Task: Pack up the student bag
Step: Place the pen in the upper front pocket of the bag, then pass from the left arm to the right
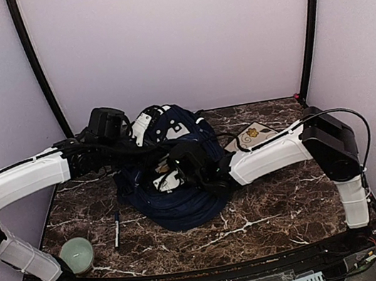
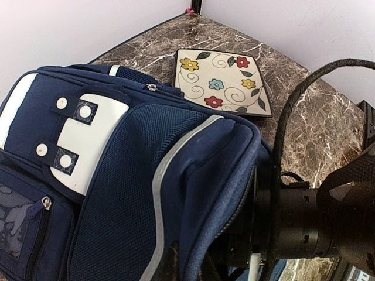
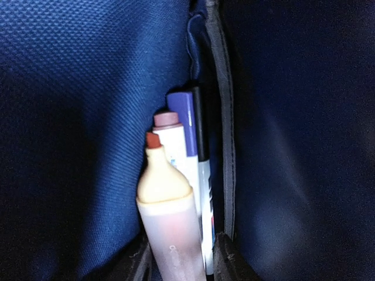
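Jaws of the left gripper (image 1: 123, 131) are pinched together at the rear left of the student bag (image 1: 177, 203). The left wrist view shows blue fabric from the edge of the bag's opening running down to them, so they appear clamped on that edge. Jaws of the right gripper (image 3: 181, 266) are deep inside the bag, one on each side of a small bundle of markers and close against it. Whether they are pressing on the bundle cannot be told. Nearest the right wrist camera is a highlighter (image 3: 167, 216) with a frosted barrel, a yellow collar and an orange-red tip. Behind it are a white marker (image 3: 170, 132) with a dull pink tip, a purple-capped pen (image 3: 181, 111) and a thin black pen (image 3: 199, 129). All four point into a narrow slot of navy fabric beside a grey-edged seam (image 3: 225, 146). The bag sits in the middle of the dark, white-veined marble surface (image 1: 273, 220). Its white patches and grey stripe face the left wrist camera, and the right arm enters it from the right. A square floral plate (image 2: 225, 82) lies flat just beyond the bag, toward the back right corner. A black pen (image 1: 116, 230) lies on the surface near the bag's left side. A pale green bowl (image 1: 77, 254) stands at the front left, well apart from the bag.
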Controlling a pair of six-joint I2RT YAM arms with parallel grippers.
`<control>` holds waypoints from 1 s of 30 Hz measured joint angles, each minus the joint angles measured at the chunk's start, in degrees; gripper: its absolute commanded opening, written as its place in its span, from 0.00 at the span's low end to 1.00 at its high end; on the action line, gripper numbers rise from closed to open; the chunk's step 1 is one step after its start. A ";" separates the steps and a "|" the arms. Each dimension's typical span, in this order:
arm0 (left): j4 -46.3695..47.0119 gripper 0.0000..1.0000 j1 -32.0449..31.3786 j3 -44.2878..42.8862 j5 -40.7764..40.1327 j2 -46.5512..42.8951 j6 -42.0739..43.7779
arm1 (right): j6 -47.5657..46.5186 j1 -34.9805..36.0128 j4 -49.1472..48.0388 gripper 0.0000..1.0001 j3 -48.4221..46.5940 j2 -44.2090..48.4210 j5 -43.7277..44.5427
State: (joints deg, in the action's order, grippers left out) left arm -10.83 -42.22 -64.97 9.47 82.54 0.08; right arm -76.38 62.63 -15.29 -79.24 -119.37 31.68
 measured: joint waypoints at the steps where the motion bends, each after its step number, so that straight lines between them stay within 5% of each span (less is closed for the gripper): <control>1: 0.00 0.02 0.00 0.04 0.00 0.00 0.13 | 0.20 -0.02 0.24 0.41 0.11 0.24 -0.22; 18: 0.04 0.02 0.00 0.09 -0.07 0.00 0.79 | 9.49 -0.48 20.79 0.48 -0.13 9.33 -6.32; 30: 0.72 0.02 0.00 0.09 -0.07 0.46 0.68 | 25.00 -0.11 41.05 0.47 -2.47 20.79 -16.04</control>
State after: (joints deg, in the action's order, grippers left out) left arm -10.11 -42.22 -64.88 9.41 83.00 0.75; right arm -51.37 62.52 25.76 -81.71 -98.59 15.64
